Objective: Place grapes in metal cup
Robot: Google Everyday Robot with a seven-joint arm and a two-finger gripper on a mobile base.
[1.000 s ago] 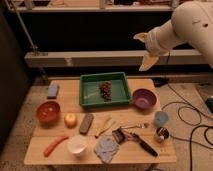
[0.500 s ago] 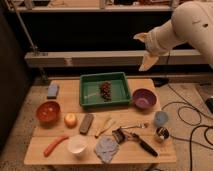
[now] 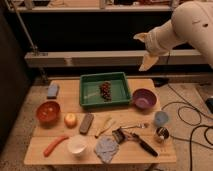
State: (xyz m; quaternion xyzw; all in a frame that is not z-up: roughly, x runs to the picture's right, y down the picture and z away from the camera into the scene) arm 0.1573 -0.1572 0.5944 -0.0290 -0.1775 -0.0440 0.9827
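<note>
The grapes (image 3: 105, 90), a small dark reddish-purple bunch, lie in the green tray (image 3: 89, 95) at the back middle of the wooden table. The metal cup (image 3: 161, 133), small and shiny with a dark inside, stands near the table's right edge, in front of the light blue cup (image 3: 161, 118). My gripper (image 3: 145, 51) hangs high above the table's back right, well above and to the right of the grapes, on the white arm (image 3: 192, 25). It holds nothing that I can see.
A purple bowl (image 3: 144, 98) sits right of the tray. A red bowl (image 3: 48, 111), apple (image 3: 70, 119), blue sponge (image 3: 53, 90), white bowl (image 3: 77, 145), carrot (image 3: 55, 145), grey cloth (image 3: 106, 148) and utensils (image 3: 132, 137) lie about the table. Cables run on the floor at the right.
</note>
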